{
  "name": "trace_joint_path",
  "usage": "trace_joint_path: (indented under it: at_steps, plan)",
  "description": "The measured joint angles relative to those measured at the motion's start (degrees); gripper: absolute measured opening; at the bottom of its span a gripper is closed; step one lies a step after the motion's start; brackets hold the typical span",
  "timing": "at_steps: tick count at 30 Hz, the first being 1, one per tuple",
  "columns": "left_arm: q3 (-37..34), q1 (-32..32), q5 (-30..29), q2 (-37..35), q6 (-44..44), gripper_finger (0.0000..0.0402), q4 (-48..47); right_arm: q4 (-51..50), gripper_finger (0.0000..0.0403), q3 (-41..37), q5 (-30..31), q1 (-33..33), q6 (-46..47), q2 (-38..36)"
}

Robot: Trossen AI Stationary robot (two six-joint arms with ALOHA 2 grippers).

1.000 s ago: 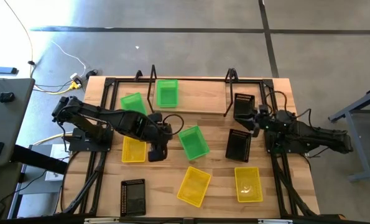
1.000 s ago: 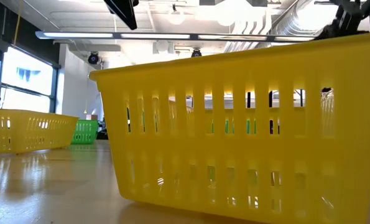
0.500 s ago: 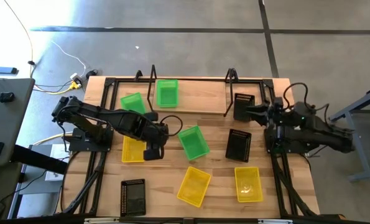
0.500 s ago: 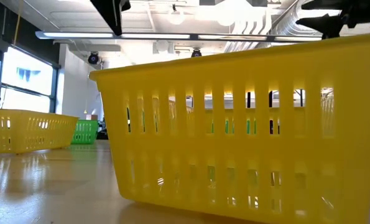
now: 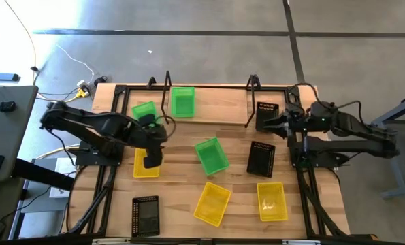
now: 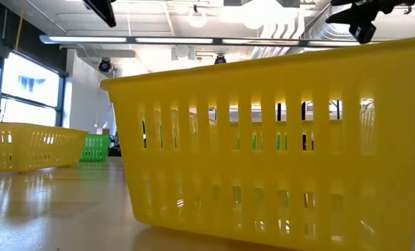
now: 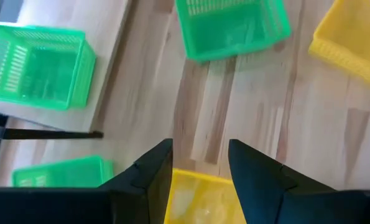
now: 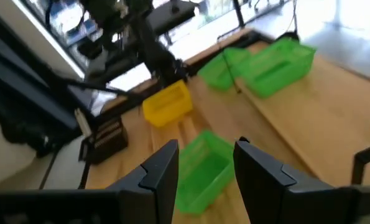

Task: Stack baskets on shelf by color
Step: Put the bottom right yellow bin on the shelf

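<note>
The left claw (image 5: 152, 160) hovers with parted jaws, empty, over a yellow basket (image 5: 146, 163) on the surface (image 5: 236, 139); descending askew could nudge it into the green basket (image 5: 146, 112) beside the shelf (image 5: 222, 102). The right claw (image 5: 281, 122), also open and empty, waits near a black basket (image 5: 266, 116) beside the shelf's end.

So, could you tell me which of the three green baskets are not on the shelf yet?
The green basket at the table's middle and the one left of the shelf; the other sits on the shelf.
</note>
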Motion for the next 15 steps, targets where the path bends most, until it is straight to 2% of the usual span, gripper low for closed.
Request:
trace_joint_path:
  at_steps: [6,15]
  plan:
    - [-7.22,0.36,-0.20,-6.88,-1.63,0.0145,3.20,-4.81,0.0140,6.00,1.60,5.86,2.65,7.67]
    - [-13.47,0.35,1.97,-12.35,-3.20,0.0145,4.73,-7.84,0.0140,12.78,6.25,15.51,8.52,18.27]
